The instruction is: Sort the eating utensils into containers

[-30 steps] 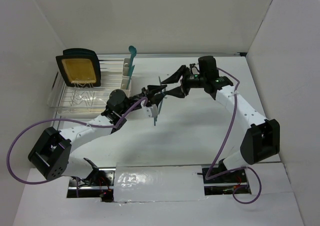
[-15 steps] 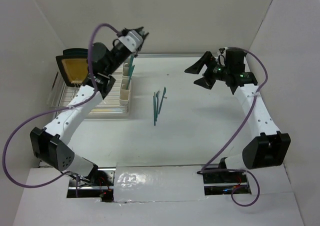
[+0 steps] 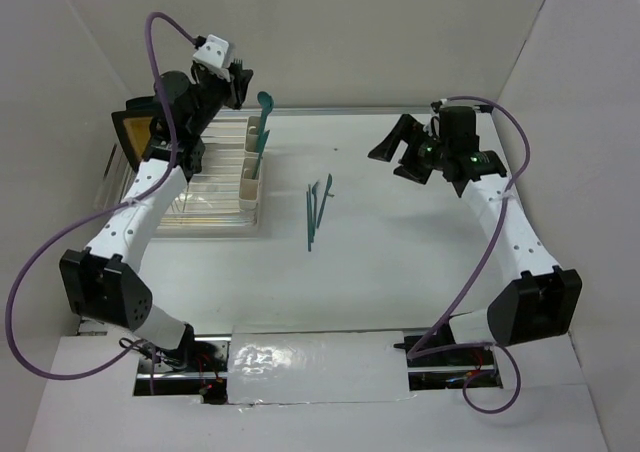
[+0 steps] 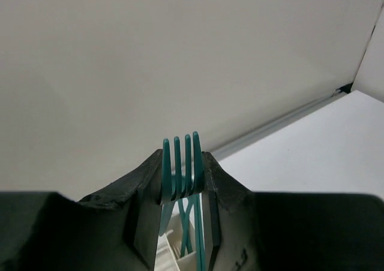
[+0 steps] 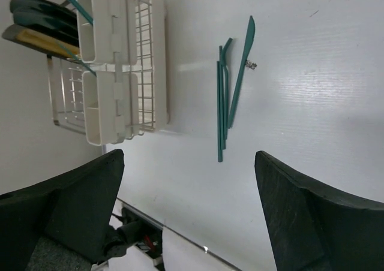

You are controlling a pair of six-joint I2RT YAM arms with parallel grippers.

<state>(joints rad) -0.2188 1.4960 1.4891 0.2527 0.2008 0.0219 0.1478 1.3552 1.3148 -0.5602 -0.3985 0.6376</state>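
Four teal utensils [image 3: 315, 207] flat on the table [image 3: 400, 262], close together near its middle; a fifth, a fork [image 4: 182, 154], clamped near its tines in the part-closed left gripper [image 3: 237, 80], high over the cream cups [image 3: 252, 172] at far left. Probably light, thin, slippery; best pinched mid-handle. Right gripper [image 3: 398, 155] spread wide, holding nothing, far right.

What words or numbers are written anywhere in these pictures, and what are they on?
None: no word, number, label or sign can be read on the fork, the loose utensils, the containers, the dish rack or the yellow plate.
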